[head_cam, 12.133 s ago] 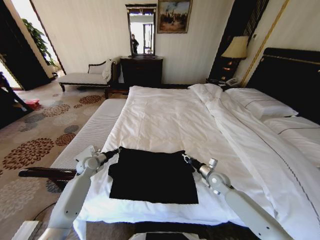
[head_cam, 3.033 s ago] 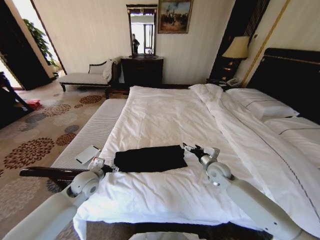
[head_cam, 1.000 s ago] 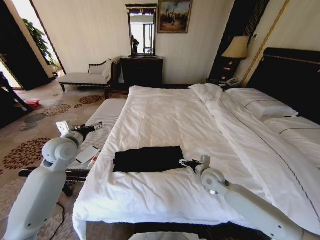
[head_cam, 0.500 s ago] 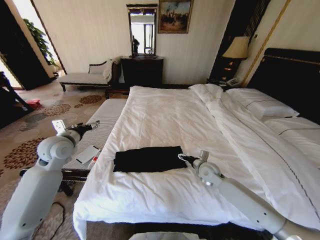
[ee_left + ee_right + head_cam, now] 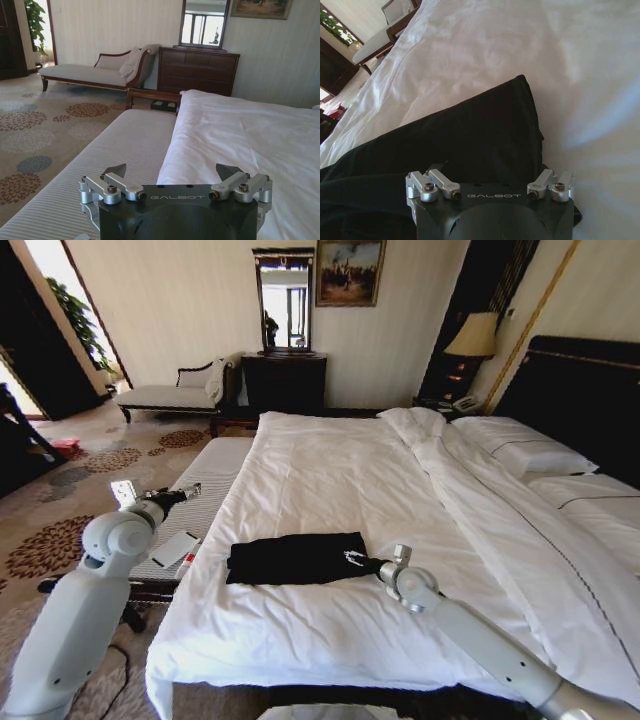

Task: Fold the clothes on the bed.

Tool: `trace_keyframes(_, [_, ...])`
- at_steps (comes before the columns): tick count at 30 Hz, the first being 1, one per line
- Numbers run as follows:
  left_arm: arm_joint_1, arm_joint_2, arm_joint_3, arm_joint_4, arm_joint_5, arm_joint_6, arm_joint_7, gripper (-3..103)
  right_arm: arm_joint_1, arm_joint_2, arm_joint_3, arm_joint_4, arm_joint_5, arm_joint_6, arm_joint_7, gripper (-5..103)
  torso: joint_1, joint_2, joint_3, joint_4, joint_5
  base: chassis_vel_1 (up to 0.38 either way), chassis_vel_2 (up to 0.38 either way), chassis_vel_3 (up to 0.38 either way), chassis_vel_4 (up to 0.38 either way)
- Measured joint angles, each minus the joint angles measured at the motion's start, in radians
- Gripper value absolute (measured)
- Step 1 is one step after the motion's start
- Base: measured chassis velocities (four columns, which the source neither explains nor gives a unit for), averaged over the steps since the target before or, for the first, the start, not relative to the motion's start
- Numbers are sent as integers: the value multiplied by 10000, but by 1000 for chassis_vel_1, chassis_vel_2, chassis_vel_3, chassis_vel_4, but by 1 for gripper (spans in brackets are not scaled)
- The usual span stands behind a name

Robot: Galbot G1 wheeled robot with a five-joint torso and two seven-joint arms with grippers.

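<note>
At the lower centre of the head view, the right pincer (image 5: 357,559) is seen set low at the right end of the T-shirt (image 5: 295,557), its fingertips lying over the black cloth. In the right wrist view the same pincer (image 5: 490,172) is shown with its fingers spread wide above the dark fabric (image 5: 445,145); whether cloth is touched by the tips cannot be told. The T-shirt is laid as a narrow folded band across the near part of the bed (image 5: 330,480), on the white sheet, in the lower middle of the frame. At mid-left of the head view, the left pincer (image 5: 172,496) is held raised off the bed's left edge, above the padded bench. In the left wrist view its fingers (image 5: 116,170) are seen spread apart with nothing between them, the striped padded bench and the bed's white edge (image 5: 240,125) lying beyond. A small white card-like thing (image 5: 174,548) is seen on the padded bench.
</note>
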Motion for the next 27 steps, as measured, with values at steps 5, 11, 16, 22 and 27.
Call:
trace_keyframes(5, [-21,-12,-13,99,81,0,37,100,-93,-85,-12,192,53,100,-6,75,0,0,0,0,0,0,0,0,0])
trace_keyframes(11, [-22,-111,42,128,194,0,47,100,-181,-110,60,413,177,452,-84,48,0,0,0,0,0,0,0,0,0])
trace_keyframes(16, [26,-113,49,103,228,0,44,100,-172,-77,71,436,173,655,-132,32,0,0,0,0,1,0,0,0,0])
trace_keyframes(22, [56,-102,14,75,239,0,41,100,-279,-171,231,642,191,811,21,10,0,0,-1,1,2,0,0,0,0])
trace_keyframes(27, [61,-136,-20,73,272,-1,31,100,-511,-437,600,1078,361,851,268,4,0,0,-1,0,2,0,0,0,0])
